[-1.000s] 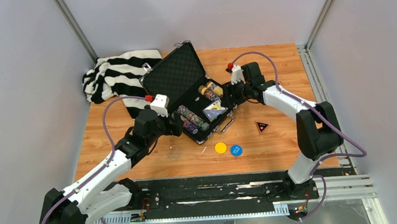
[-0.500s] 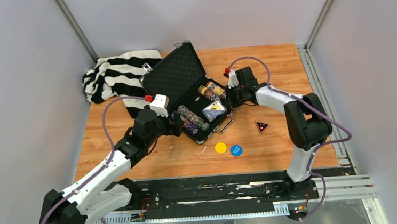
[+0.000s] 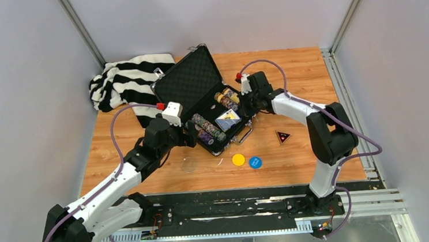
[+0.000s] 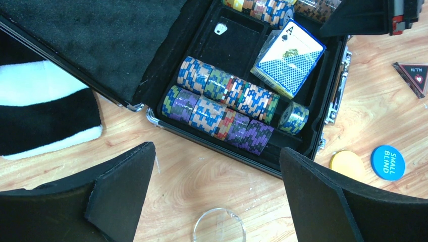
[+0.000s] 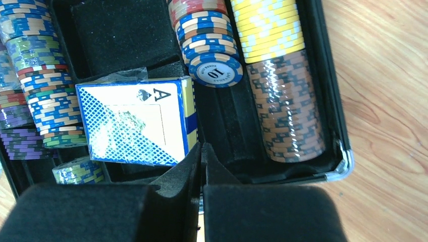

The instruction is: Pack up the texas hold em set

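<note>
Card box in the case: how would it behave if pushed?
The card box looks rigid, so it probably won't flex. It sits tilted, not seated in the case, so a push may rock or drop it in. Its glossy wrap likely slides easily.

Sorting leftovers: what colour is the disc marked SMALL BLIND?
The disc is blue, white lettering; best in left wrist view.

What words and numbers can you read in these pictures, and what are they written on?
"SMALL BLIND": on the blue disc.
"ALL IN": on the dark triangle, partly cut off by the edge of the picture.
"A", with a spade sign: on the card box.
"10": on the face of the end chip; the tiny lettering around its rim is too small to read.
</note>
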`<state>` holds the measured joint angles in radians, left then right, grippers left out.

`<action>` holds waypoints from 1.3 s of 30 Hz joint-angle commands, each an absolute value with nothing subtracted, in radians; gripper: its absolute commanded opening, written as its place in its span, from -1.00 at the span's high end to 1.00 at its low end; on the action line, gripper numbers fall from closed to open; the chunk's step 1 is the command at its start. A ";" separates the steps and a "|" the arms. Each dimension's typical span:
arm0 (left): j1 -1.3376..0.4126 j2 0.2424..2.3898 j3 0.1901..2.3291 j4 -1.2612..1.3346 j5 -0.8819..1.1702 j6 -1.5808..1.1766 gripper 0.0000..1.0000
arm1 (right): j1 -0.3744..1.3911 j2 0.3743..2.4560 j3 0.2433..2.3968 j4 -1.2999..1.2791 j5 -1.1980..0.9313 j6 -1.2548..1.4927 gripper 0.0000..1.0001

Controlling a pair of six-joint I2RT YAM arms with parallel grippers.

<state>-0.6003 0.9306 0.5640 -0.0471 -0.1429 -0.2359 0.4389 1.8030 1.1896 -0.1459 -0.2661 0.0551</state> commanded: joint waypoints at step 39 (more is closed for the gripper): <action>-0.594 0.884 0.499 -0.054 -0.239 -0.266 -0.96 | 0.608 1.945 1.400 -0.302 -0.245 0.014 0.99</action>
